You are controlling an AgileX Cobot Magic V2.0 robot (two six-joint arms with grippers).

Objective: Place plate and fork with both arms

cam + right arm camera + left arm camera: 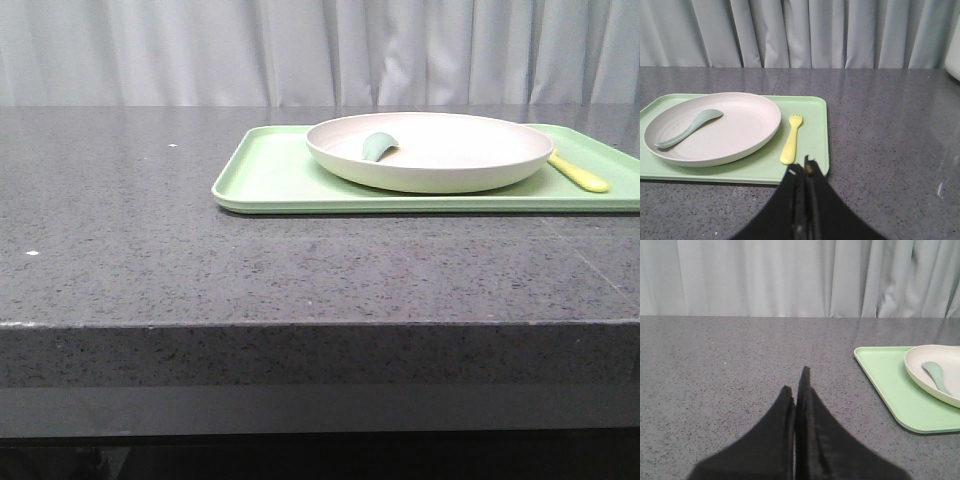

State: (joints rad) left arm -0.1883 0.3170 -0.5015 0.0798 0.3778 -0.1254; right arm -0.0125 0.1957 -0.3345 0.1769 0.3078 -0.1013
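Cream matte plate (715, 127), likely stiff and light, sits on the tray (810, 150) ahead of the right pincer (806, 172), best pinched at its raised rim; the yellow fork (791, 138), thin and probably slippery, lies just beyond that pincer; both pincers, left (797, 390) too, are pressed together.

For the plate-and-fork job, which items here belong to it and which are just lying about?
Part of the job:
- plate, on the tray
- fork, on the tray beside the plate
- left gripper and right gripper, both shut and empty

Just there:
- spoon, lying in the plate
- tray underneath
- curtain behind the table
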